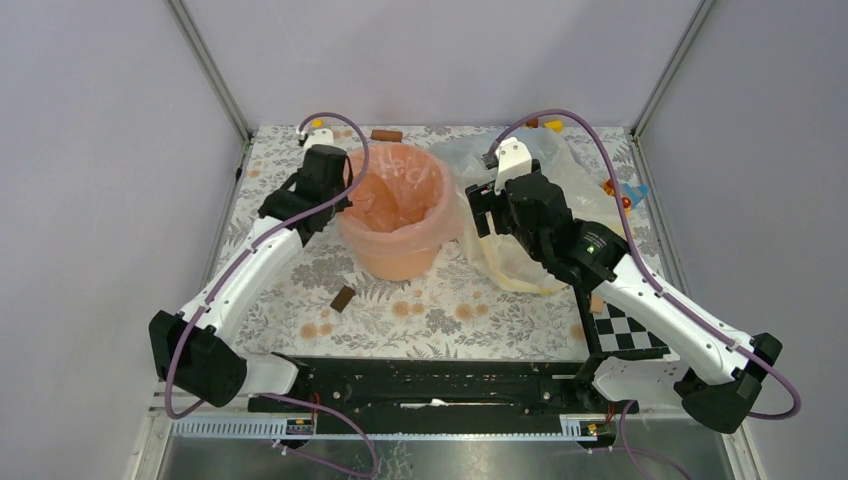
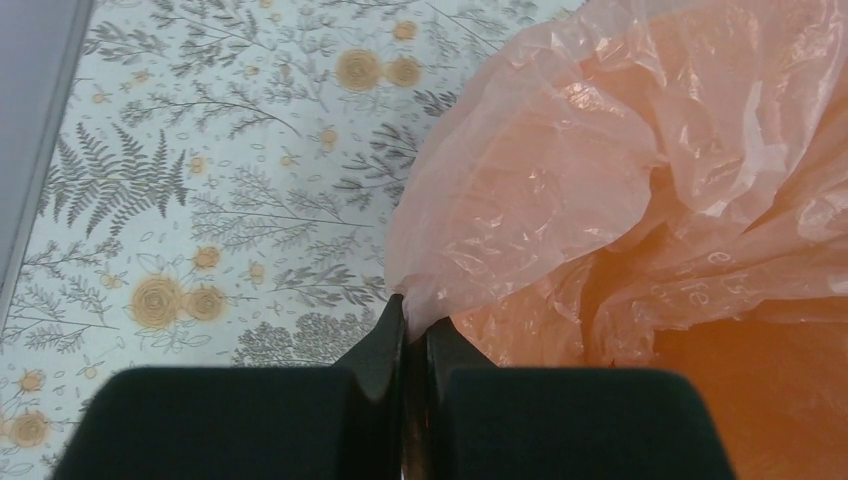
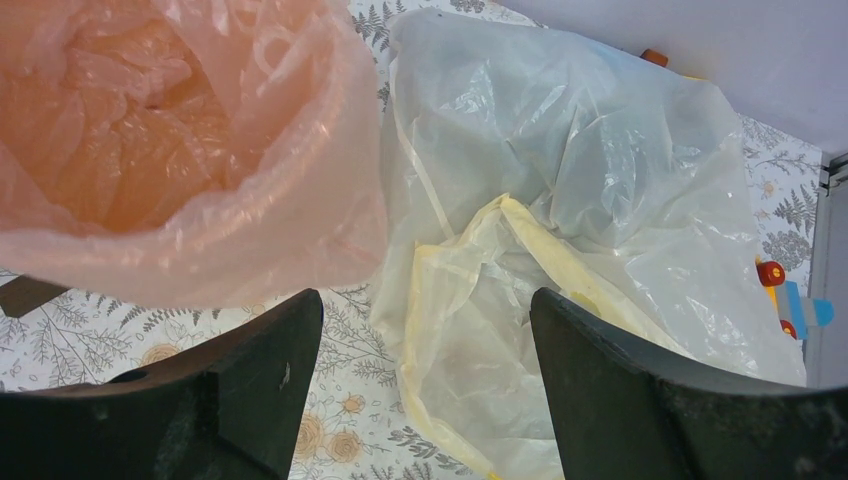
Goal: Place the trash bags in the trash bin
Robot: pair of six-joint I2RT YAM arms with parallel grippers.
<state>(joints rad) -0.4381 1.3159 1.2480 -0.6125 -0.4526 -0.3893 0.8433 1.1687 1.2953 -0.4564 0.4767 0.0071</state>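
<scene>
L hand [image 2: 414, 322] pinched tight on pink bag [image 2: 600, 170] at bin [image 1: 400, 266] left rim; R hand [image 3: 425, 305] spread wide, holding nothing, right of bin.

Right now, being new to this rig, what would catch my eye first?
The peach-orange bucket in the centre, with the pink bag spilling over its rim. The left gripper is shut on that bag's edge; the right gripper hangs open over the clear bag with the yellow rim beside the bucket.
</scene>
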